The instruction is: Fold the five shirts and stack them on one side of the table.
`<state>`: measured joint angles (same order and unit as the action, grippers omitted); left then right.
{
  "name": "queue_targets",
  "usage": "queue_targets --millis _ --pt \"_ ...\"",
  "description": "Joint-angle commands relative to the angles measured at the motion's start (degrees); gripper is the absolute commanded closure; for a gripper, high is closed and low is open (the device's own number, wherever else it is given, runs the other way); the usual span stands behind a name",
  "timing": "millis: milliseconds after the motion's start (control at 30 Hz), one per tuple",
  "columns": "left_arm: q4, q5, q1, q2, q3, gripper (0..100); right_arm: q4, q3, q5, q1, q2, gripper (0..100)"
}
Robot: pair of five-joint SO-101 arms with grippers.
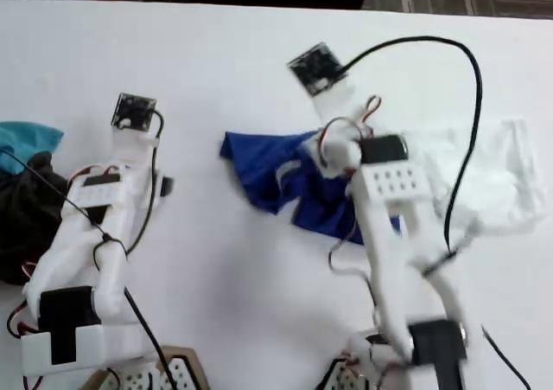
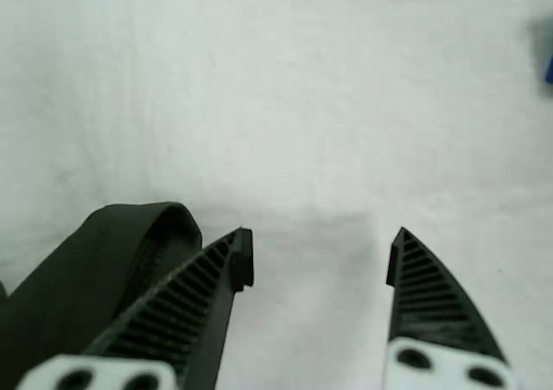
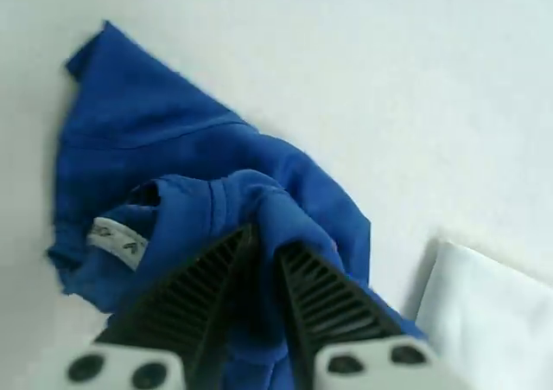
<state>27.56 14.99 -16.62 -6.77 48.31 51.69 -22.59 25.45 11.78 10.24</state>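
A crumpled blue shirt [image 1: 268, 169] lies on the white table [image 1: 242, 61] near the middle. My right gripper [image 3: 263, 239] is shut on a raised fold of this blue shirt [image 3: 155, 148], whose neck label shows beside the fingers. A white shirt [image 1: 488, 178] lies just right of it, and its edge [image 3: 484, 295] shows in the right wrist view. My left gripper [image 2: 320, 252] hangs open over bare table, nothing between its fingers, with a black shirt [image 2: 95, 260] close beside one finger. A teal shirt [image 1: 26, 135] and the black shirt [image 1: 26, 213] sit bunched at the table's left edge.
The left arm [image 1: 95, 226] stands beside the dark pile. The right arm [image 1: 406, 234] reaches across the blue and white shirts, its black cable [image 1: 462, 105] looping above the white one. Bare table stretches along the back and between the arms.
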Motion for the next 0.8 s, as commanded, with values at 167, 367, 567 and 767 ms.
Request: queue_targets --millis 167,367,567,767 --pt "-0.2 -0.3 0.2 -2.1 -1.2 73 1.2 22.2 -0.3 -8.7 -27.6 97.8" --pt "-0.2 -0.3 0.2 -2.1 -1.2 73 13.9 39.6 -0.7 -10.2 -37.4 82.5" --pt "-0.2 -0.3 0.2 -2.1 -1.2 73 26.4 51.5 -0.4 -9.1 -37.2 76.2" --pt "-0.2 -0.3 0.2 -2.1 -1.2 73 41.6 56.3 -0.2 -2.8 -32.6 90.9"
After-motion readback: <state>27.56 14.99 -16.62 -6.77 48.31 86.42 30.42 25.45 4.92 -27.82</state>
